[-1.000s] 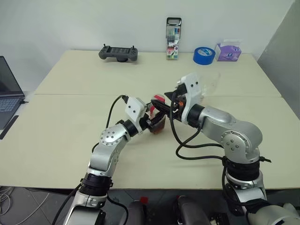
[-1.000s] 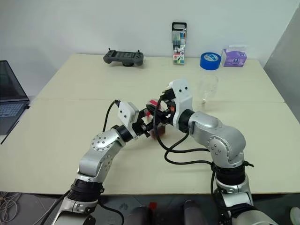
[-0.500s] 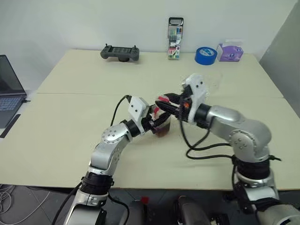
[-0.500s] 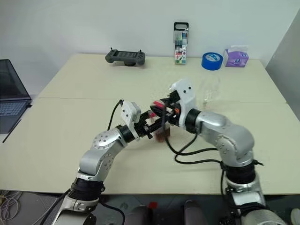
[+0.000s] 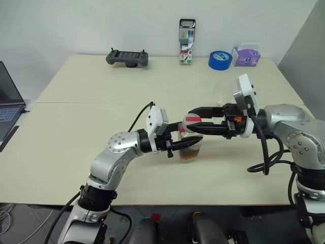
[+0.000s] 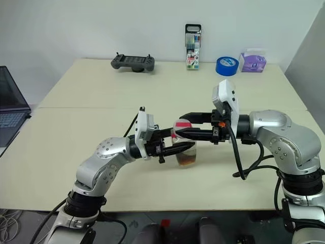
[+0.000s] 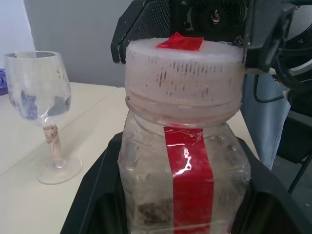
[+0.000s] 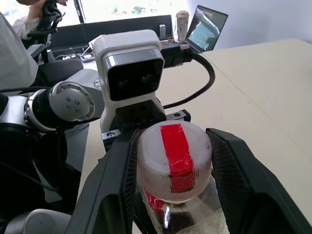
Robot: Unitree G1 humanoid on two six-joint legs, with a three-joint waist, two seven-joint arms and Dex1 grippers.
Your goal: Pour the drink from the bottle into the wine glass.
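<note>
The bottle (image 5: pixel 190 151) is held up off the table in front of me, a red label strip (image 7: pixel 187 185) down its side. A little dark reddish-brown drink (image 6: pixel 186 160) sits at its bottom. My left gripper (image 5: pixel 190 144) reaches in from the left and is shut on the bottle's body. Coming in level from the right, my right gripper (image 5: pixel 190 119) has a finger pressed on each side of the whitish cap (image 8: pixel 173 156). The wine glass (image 7: pixel 36 85) stands upright on the table beyond the bottle, close to my right arm.
Along the table's far edge lie a grey game controller (image 5: pixel 127 57), a tall clear marker case (image 5: pixel 186 34), a blue tape roll (image 5: pixel 220 59) and a purple pack (image 5: pixel 246 56). A laptop (image 5: pixel 7 101) sits off the left edge.
My right arm has swung out to the right, and its gripper now points level at the cap. The left gripper has turned rightward, bringing the bottle slightly nearer me and to the right.
</note>
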